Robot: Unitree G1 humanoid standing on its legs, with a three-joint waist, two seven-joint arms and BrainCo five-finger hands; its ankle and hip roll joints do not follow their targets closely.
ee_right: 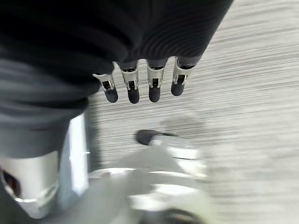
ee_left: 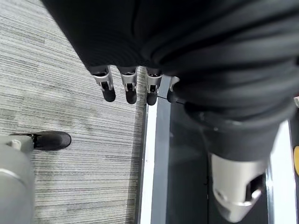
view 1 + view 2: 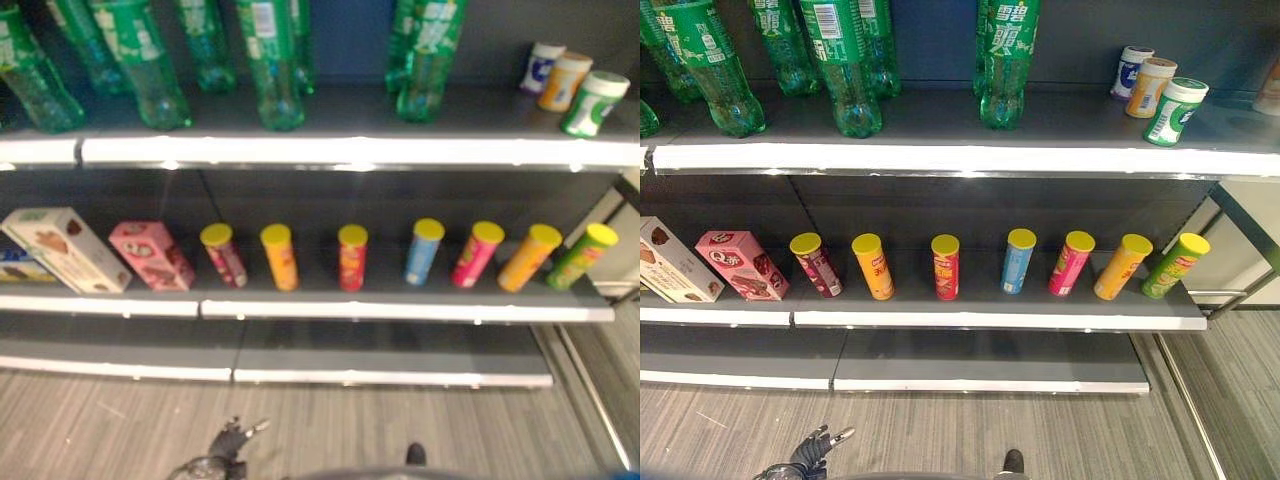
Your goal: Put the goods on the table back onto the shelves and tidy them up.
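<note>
Hands are both empty: my left hand point(image 2: 126, 88) and right hand point(image 1: 142, 86) hang relaxed over the floor. Goods I see, like the chip cans point(image 3: 945, 266), already sit on the middle shelf point(image 3: 990, 318). Reaching blindly could topple that row.

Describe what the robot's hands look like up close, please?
Each hand, left hand and right hand, has a row of silver metal fingers ending in rounded dark tips, with small dark openings in the silver segments. A black ribbed fabric cover wraps the back and wrist. A chunkier silver thumb sits apart.
</note>
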